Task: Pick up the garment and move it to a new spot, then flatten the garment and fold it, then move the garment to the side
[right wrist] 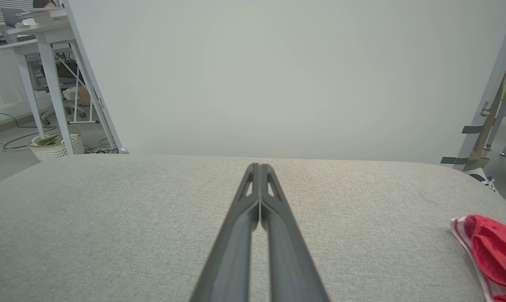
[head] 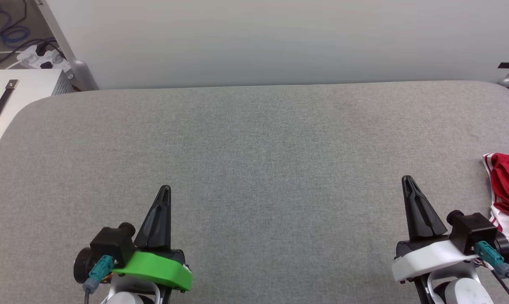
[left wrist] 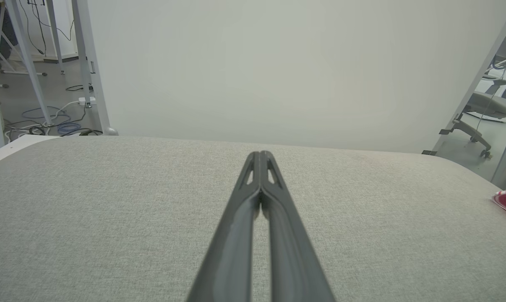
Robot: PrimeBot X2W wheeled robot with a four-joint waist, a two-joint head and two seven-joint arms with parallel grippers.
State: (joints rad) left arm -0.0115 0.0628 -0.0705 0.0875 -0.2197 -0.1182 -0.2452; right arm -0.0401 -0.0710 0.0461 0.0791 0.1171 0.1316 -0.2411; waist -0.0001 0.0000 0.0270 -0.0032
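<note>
Far over at the right edge of the grey fabric tabletop (head: 280, 139), the garment (head: 507, 190) lies in a crumpled heap. It is mostly red cloth folded over on itself, with white fabric beneath and a band of red-and-white stripes along its left border. The head view cuts part of it off, and it is too bunched to make out any print. The right end effector (head: 407, 180) is near it on its left, apart from the cloth. Its two long dark fingers are pressed together so that the tips meet, with nothing between them. The left end effector (head: 165, 189) is well apart from the garment on the other side of the tabletop, its fingers likewise closed tip to tip and empty. Both point away from the robot toward the pale wall (head: 280, 42) behind the tabletop. A green cover (head: 157, 266) caps the left wrist and a white cover (head: 431, 255) the right.
</note>
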